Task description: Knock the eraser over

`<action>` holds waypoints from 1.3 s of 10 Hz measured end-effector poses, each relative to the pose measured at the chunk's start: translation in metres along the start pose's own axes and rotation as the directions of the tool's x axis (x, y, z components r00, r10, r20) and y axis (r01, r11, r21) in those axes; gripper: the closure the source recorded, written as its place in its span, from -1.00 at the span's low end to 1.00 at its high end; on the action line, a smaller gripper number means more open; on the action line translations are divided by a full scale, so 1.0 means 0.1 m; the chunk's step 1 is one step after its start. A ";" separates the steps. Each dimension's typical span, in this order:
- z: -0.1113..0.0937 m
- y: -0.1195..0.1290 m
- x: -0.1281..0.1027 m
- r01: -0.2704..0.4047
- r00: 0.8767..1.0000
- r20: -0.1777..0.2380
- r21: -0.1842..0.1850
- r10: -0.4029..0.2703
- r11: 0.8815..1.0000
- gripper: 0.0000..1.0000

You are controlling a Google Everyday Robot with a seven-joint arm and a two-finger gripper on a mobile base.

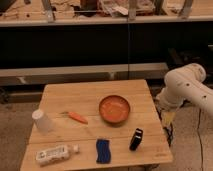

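Observation:
The eraser [136,139] is a small black block with a pale stripe near its top end. It stands on the wooden table [90,97] near the front right corner, just in front of the orange bowl [114,108]. My white arm [186,87] reaches in from the right. My gripper [167,118] hangs at the table's right edge, to the right of the bowl and behind and to the right of the eraser, apart from it.
A flat blue wavy-edged pad [103,150] lies left of the eraser. A carrot [77,117] lies mid-table, a white cup [42,121] stands at the left, and a white bottle [54,154] lies at the front left. Shelves run behind the table.

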 end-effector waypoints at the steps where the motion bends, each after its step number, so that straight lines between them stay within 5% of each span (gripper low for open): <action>1: 0.00 0.00 0.00 0.000 1.000 0.000 0.000 0.000 1.000 -0.60; 13: 0.21 0.20 -0.05 0.028 0.999 0.022 -0.022 -0.028 0.999 -0.60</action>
